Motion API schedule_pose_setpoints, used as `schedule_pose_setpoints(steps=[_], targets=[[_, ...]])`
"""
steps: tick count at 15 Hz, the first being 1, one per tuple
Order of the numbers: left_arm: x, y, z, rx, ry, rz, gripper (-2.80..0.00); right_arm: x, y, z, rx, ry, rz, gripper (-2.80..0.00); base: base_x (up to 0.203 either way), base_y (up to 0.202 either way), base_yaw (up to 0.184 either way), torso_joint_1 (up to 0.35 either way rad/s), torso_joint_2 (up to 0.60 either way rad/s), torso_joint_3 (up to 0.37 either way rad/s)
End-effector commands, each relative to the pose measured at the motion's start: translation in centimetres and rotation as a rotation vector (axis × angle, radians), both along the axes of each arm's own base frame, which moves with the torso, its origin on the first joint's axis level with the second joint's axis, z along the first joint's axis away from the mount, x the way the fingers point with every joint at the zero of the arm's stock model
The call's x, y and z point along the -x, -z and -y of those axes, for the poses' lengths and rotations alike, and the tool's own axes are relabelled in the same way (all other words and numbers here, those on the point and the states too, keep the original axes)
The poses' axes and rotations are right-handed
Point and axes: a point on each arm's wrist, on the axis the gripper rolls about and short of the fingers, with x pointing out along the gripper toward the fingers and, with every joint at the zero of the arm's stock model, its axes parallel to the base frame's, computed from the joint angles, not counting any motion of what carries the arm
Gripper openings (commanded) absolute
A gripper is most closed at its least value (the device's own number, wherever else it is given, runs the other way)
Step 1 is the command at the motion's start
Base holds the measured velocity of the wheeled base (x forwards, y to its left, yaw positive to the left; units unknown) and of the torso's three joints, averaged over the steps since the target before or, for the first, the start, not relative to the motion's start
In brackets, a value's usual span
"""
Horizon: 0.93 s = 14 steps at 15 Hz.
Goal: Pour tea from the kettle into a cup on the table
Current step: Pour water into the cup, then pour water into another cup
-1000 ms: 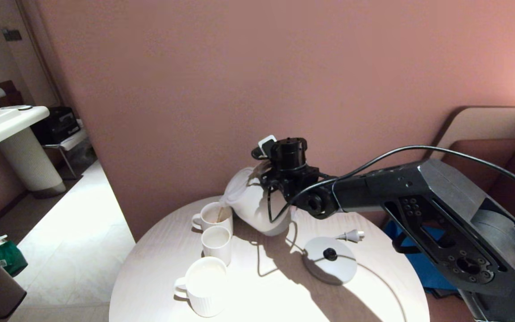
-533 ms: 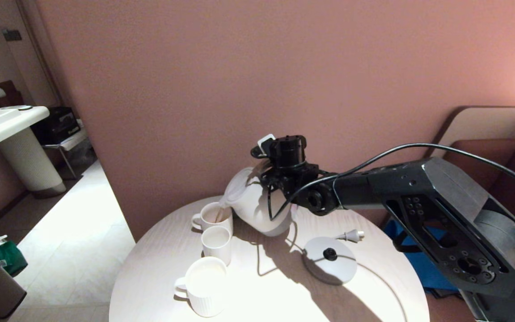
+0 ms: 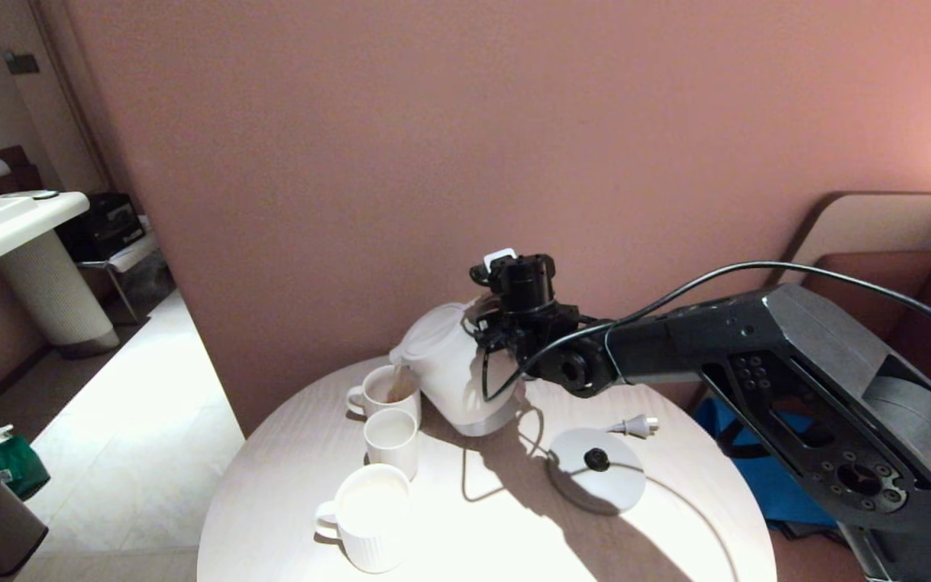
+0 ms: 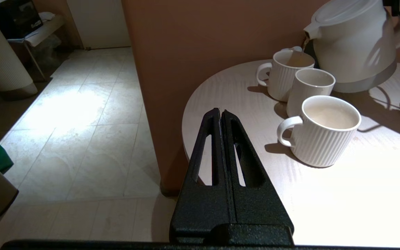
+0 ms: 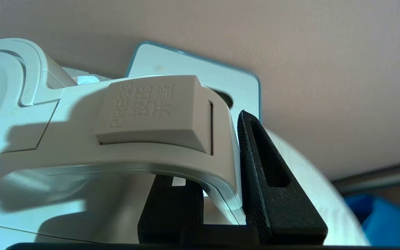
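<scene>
The white kettle (image 3: 453,368) is tipped slightly, its spout over the far ribbed cup (image 3: 381,396) on the round pale table (image 3: 473,517). A thin thread of amber tea (image 3: 395,380) runs from the spout into that cup. In the left wrist view the kettle (image 4: 352,41) leans over the far cup (image 4: 285,74), which holds tea (image 4: 299,61). My right gripper (image 3: 491,323) is shut on the kettle's loop handle (image 5: 151,114), one finger (image 5: 262,166) pressed against its outer side. My left gripper (image 4: 221,113) is shut and empty by the table's left edge (image 4: 193,104).
Two more white cups stand in a row nearer me, a plain one (image 3: 391,440) and a big ribbed one (image 3: 368,517). The kettle's round base disc (image 3: 599,481) and its plug (image 3: 635,424) lie to the right. A pink wall is close behind.
The kettle has swung back from a steep tilt toward upright and come lower over the table. The stream into the far cup has thinned. The left arm has not moved.
</scene>
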Motion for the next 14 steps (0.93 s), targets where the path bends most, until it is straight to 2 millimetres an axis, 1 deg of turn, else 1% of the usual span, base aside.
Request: schedule_pose_setpoints(steps=[1, 8, 10, 14], targets=[[0.0, 0.0, 0.0, 0.000, 0.000, 0.000, -2.80, 0.4, 0.2, 0.3, -0.037, 0.015, -0.017, -2.80, 0.000, 0.000, 0.000, 0.000, 0.00, 0.000], [0.0, 0.0, 0.0, 0.000, 0.000, 0.000, -2.80, 2.3, -0.5, 1.9, -0.201, 0.034, -0.076, -2.80, 0.000, 0.000, 0.000, 0.000, 0.00, 0.000], [0.0, 0.0, 0.0, 0.000, 0.000, 0.000, -2.80, 3.1, -0.5, 2.4, -0.208, 0.034, -0.095, -2.80, 0.000, 0.000, 0.000, 0.000, 0.00, 0.000], [0.0, 0.0, 0.0, 0.000, -0.001, 0.000, -2.80, 5.3, -1.1, 3.7, -0.199, 0.033, -0.118, -2.80, 0.000, 0.000, 0.000, 0.000, 0.00, 0.000]])
